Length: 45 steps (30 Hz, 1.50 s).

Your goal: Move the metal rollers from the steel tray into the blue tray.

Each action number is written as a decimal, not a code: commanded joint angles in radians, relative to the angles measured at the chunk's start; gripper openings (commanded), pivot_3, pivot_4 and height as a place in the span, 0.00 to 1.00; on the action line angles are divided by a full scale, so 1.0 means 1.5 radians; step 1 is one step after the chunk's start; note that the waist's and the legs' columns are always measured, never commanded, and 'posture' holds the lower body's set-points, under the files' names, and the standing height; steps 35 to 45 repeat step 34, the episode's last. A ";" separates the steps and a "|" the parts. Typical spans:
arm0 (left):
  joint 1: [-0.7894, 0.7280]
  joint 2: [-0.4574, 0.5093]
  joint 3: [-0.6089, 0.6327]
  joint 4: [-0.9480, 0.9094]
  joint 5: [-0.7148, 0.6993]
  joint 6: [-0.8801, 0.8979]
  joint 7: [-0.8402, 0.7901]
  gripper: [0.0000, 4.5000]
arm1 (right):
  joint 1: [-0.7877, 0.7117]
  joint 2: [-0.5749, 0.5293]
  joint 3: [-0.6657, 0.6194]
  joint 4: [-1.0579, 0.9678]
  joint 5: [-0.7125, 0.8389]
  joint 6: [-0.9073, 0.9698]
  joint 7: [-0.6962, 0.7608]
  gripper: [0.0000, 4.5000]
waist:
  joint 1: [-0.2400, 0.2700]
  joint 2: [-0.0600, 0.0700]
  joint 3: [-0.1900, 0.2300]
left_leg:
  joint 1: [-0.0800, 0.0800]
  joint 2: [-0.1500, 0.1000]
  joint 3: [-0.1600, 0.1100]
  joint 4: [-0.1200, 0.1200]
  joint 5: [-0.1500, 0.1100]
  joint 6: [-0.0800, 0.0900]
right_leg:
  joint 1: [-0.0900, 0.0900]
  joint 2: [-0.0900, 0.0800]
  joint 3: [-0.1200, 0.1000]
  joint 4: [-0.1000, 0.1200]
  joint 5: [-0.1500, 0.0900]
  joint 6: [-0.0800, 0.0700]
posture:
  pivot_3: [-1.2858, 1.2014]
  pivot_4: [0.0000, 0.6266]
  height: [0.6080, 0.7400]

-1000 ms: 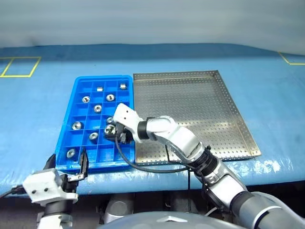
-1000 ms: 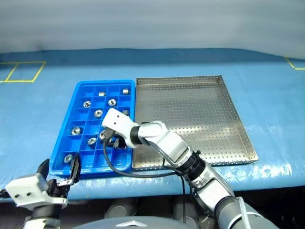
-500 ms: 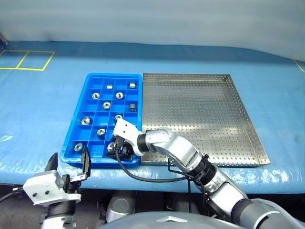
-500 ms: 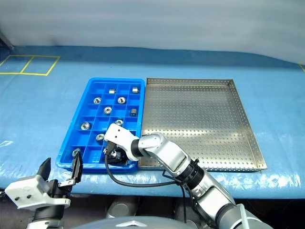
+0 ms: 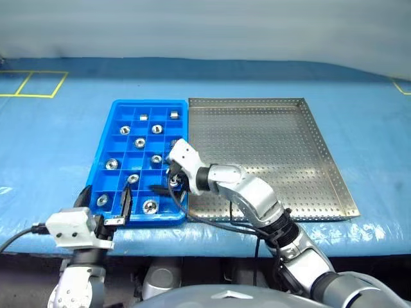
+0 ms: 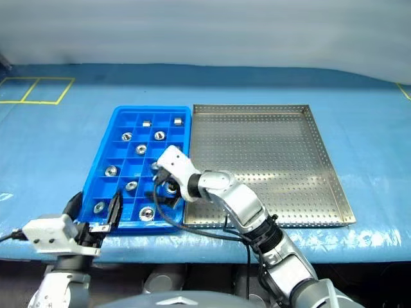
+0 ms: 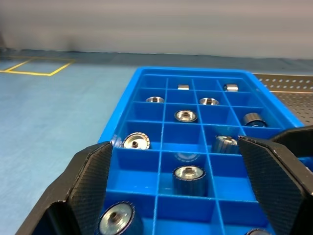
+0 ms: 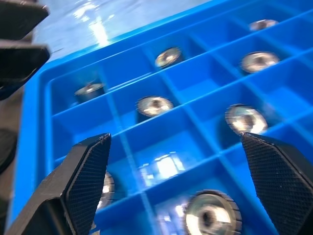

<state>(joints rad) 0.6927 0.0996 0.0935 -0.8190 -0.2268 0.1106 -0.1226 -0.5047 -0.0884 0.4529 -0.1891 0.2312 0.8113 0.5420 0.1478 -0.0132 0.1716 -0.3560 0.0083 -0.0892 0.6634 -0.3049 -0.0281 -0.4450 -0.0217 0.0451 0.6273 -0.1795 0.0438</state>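
Hovering over the near right part of the bright blue compartmented plastic tray (image 5: pixel 109 147), the right gripper (image 5: pixel 168 186) holds its jaws wide and empty, a small shiny metal roller (image 5: pixel 149 206) lying in the near-edge cell just below. The left gripper (image 5: pixel 104 204), also wide, waits at the near rim. The perforated steel tray (image 5: pixel 270 147) looks bare, so I judge the transfer hardly begun; the arm hides its near left corner, worth checking next.

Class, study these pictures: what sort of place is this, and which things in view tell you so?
Probably a robot training or test bench, not a home. A blue-covered table with yellow tape squares holds a blue tray of sorted metal rollers beside a perforated steel tray.
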 commanded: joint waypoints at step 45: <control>-0.313 0.083 -0.001 0.129 -0.002 0.168 -0.021 0.99 | 0.230 -0.089 -0.170 -0.171 -0.074 -0.035 -0.191 0.99 | -0.149 0.000 -0.001 | 0.009 0.000 0.003 0.000 0.000 0.000 | 0.009 0.001 0.006 0.000 0.002 0.003 | 0.49 0.24 1.00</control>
